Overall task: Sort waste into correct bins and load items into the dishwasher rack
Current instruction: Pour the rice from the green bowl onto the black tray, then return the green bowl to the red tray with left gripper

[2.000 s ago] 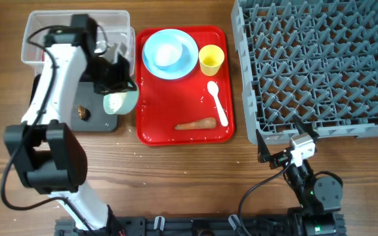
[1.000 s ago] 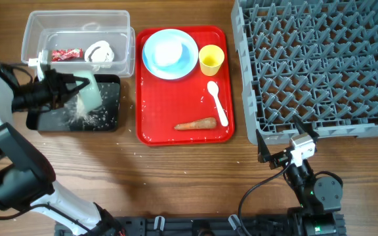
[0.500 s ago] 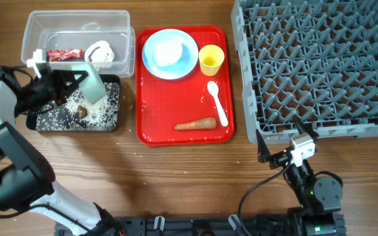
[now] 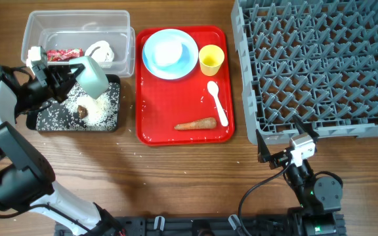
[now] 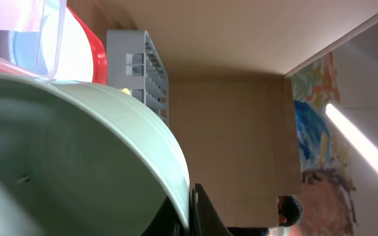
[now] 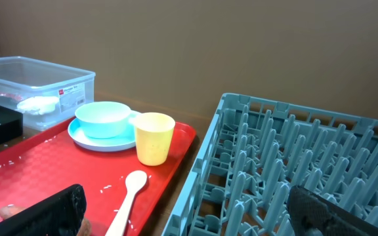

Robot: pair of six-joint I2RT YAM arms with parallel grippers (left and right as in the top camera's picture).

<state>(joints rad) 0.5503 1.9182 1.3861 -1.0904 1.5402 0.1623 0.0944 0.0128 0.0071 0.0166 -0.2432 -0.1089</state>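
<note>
**Pale bowl held tipped over the black bin; right arm parked open**

In the overhead view, the left end effector (image 4: pixel 73 73) is clamped on the rim of the pale whitish-green bowl (image 4: pixel 92 77). The bowl is held tilted above the 12 o'clock edge of the shallow black bin (image 4: pixel 42 122), which sits at 9 o'clock on the wooden surface (image 4: pixel 176 170). White rice grains (image 4: pixel 101 113) are heaped and scattered inside this bin, and a small brown food scrap (image 4: pixel 82 112) lies among them. In the left wrist view the bowl's pale wall fills the lower left.

The clear plastic tub (image 4: pixel 77 14) is set just beside the black bin, at its 12 o'clock side. A red snack wrapper (image 4: pixel 63 54) and a crumpled white tissue (image 4: pixel 100 52) are contained in it.

On the red tray (image 4: pixel 176 98), a light-blue bowl (image 4: pixel 167 52) is seated on the light-blue plate (image 4: pixel 151 64) at 11 o'clock. The yellow cup (image 4: pixel 210 59) is upright at 1 o'clock, the white plastic spoon (image 4: pixel 218 103) lies at 3 o'clock, and the carrot piece (image 4: pixel 195 123) lies at 6 o'clock.

The grey dishwasher rack (image 4: pixel 317 65) is placed at 2 o'clock. The right end effector (image 4: pixel 282 139) is parked at 5 o'clock, its fingers spread wide with nothing between them.
</note>
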